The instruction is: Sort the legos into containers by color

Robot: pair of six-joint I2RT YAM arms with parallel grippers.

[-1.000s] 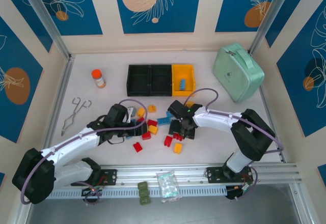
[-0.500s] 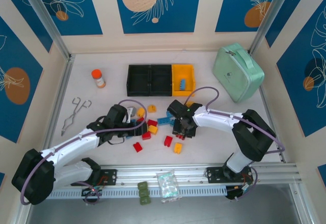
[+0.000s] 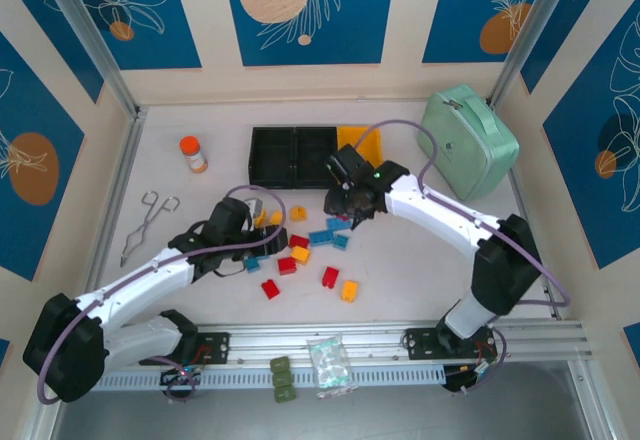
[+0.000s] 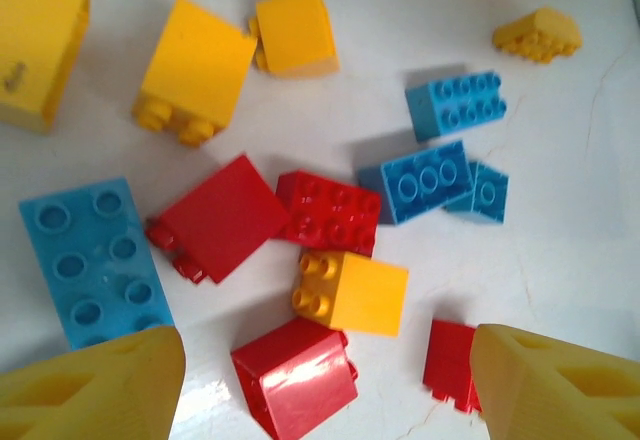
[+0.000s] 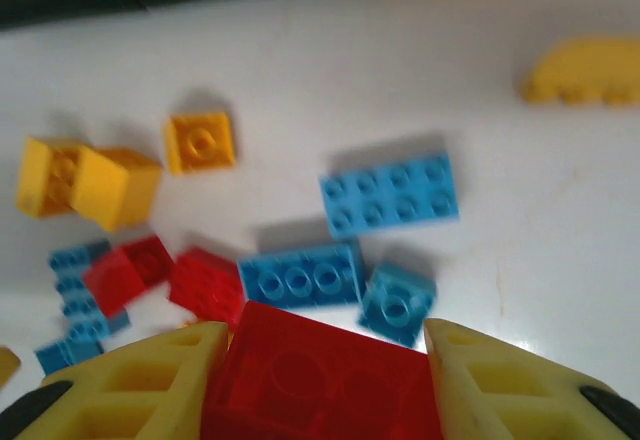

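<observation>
Gripped a red lego [image 5: 300,392] in right tool [image 5: 325,360] near the containers [image 3: 254,157]; hovered left tool [image 4: 325,380] open over legos [image 4: 328,211], bottle [image 3: 193,153] and tongs [image 3: 148,222] leftward.

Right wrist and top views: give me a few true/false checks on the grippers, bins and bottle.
1. The right gripper is shut on a red brick. True.
2. The left gripper holds a blue brick. False: its jaws stand open above the loose bricks and hold nothing.
3. The yellow-orange bin sits at the right end of the row, on the side of the mint-green case. True.
4. The orange-capped bottle lies inside one of the black bins. False: it stands upright on the table, left of the bins.
</observation>
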